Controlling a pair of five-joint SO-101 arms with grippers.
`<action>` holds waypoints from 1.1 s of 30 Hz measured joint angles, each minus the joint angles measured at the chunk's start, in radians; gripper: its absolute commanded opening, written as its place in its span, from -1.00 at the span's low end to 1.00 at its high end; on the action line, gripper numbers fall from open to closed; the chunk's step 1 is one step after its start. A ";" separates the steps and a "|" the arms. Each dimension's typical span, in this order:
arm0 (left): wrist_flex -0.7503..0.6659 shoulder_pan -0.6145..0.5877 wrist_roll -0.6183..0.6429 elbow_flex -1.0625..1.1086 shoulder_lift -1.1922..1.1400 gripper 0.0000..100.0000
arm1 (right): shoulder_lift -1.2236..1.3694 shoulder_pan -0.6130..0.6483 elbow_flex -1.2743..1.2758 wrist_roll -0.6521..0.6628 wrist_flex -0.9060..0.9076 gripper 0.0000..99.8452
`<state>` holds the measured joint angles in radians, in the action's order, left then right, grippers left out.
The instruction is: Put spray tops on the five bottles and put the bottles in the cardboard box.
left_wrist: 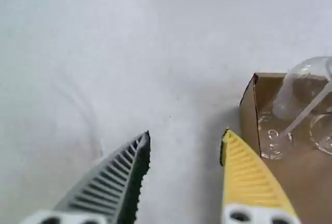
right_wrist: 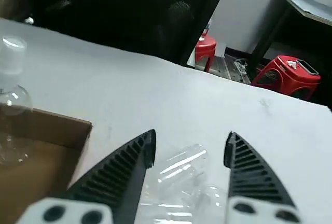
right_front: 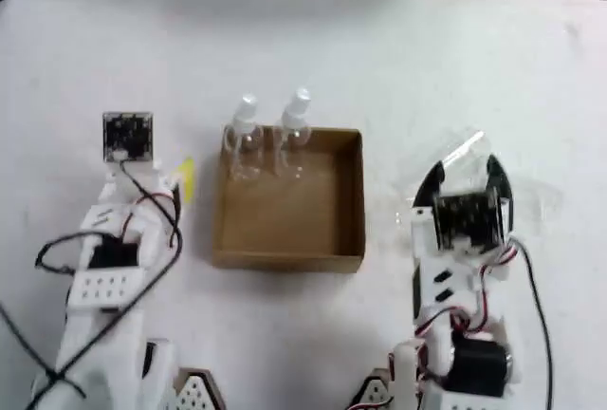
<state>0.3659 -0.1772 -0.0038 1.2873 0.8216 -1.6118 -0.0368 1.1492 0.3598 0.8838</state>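
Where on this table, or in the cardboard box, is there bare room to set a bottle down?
Free: the far strip of table beyond the cardboard box, and the box's near half. Crowded: its far-left corner, with two capped bottles, and right of it, where loose bottles lie under the right pincer.

We see a matt brown cardboard box (right_front: 285, 258), clear glossy plastic bottles (right_front: 245, 149), a matt white table (right_front: 398, 59), and ribbed matt plastic fingers (left_wrist: 244, 177) on the left gripper (left_wrist: 185, 137).
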 measured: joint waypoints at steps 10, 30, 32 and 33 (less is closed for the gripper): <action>-0.005 -0.015 0.000 -0.107 -0.241 -0.58 | 0.632 -0.204 -0.509 0.454 0.178 -0.60; -0.005 -0.017 0.000 -0.109 -0.242 -0.58 | 1.280 -0.400 -0.740 0.988 0.219 -0.40; -0.005 -0.017 0.000 -0.109 -0.242 -0.58 | 1.346 -0.404 -0.740 0.996 0.207 -0.40; -0.005 -0.017 0.000 -0.109 -0.242 -0.58 | 1.378 -0.399 -0.740 0.997 0.204 -0.40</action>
<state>0.3613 -0.1941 -0.0038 1.1784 0.5792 -0.2340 -0.4358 0.4097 1.3571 1.0879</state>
